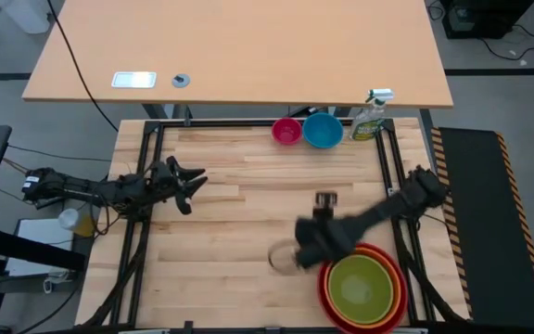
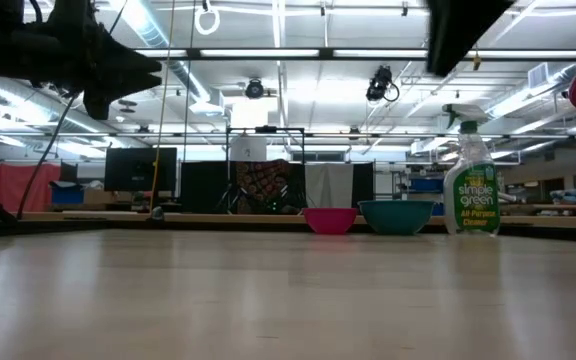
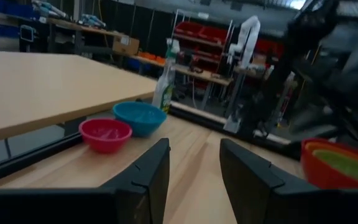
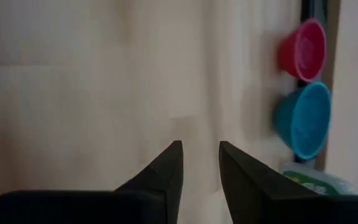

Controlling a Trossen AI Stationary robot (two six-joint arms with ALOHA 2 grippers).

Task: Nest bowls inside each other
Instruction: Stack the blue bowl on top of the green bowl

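The lime green bowl (image 1: 361, 286) is sitting inside the orange bowl (image 1: 387, 263) and red bowl (image 1: 324, 284). The pink bowl (image 1: 286, 131) and blue bowl (image 1: 323, 130) are waiting at the surface's (image 1: 248, 223) far edge. The right end effector (image 4: 199, 163) is hanging open and empty, free to fetch one. The left end effector (image 3: 192, 168) is waiting open.

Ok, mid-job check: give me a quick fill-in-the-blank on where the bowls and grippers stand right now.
1. The lime green bowl sits nested inside the ____ bowl, which sits in the red bowl.
2. The pink bowl stands beside the ____ bowl at the table's far edge.
3. The spray bottle stands next to the blue bowl, on the side away from the ____ bowl.
4. The right gripper is open and holds ____; the left gripper waits open.

Missing words: orange; blue; pink; nothing
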